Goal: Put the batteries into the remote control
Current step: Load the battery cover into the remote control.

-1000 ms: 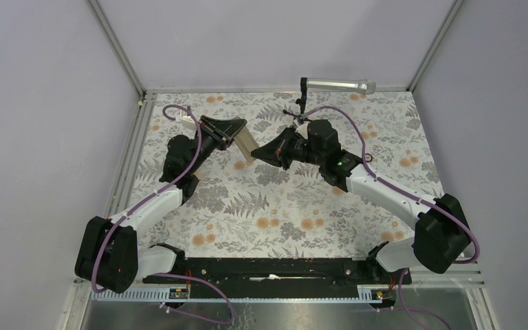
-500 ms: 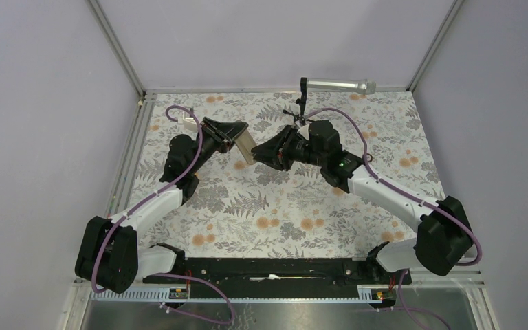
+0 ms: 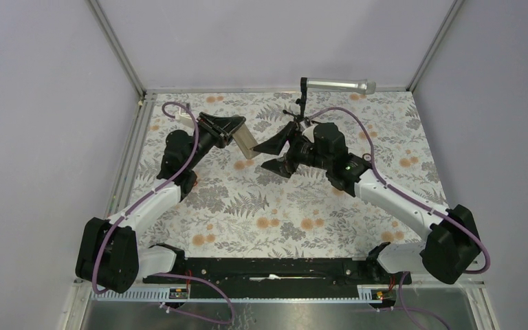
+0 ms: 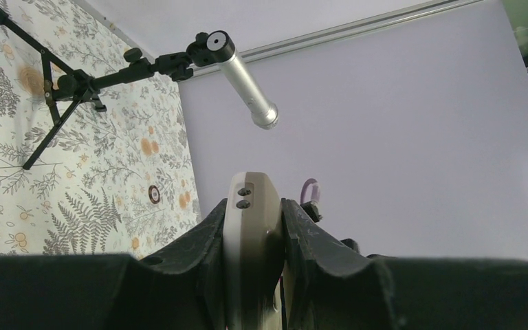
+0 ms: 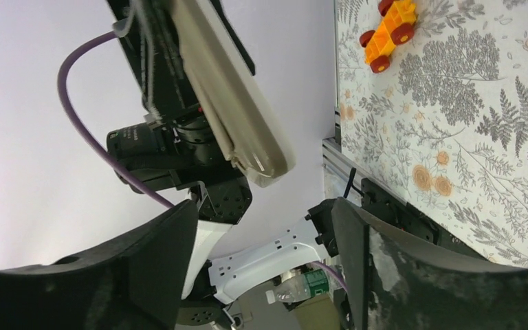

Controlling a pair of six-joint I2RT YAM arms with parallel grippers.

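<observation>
My left gripper (image 3: 239,139) is shut on the remote control (image 3: 245,141), a white and tan handset held up off the table. In the left wrist view its narrow edge (image 4: 251,227) stands clamped between the two black fingers (image 4: 199,240). My right gripper (image 3: 265,158) hangs open just right of the remote, not touching it. In the right wrist view the remote (image 5: 230,96) slants above the right gripper (image 5: 265,206), whose jaws are wide apart with nothing between them. The batteries are out of view.
A silver microphone (image 3: 337,84) on a black tripod stand (image 4: 69,89) sits at the back of the floral mat. An orange toy car (image 5: 388,31) with red wheels lies on the mat. Pale lavender walls enclose the table on three sides.
My right gripper has opened from shut and drawn back a little to the right of the remote. The left gripper keeps its hold on the remote, barely shifted.
</observation>
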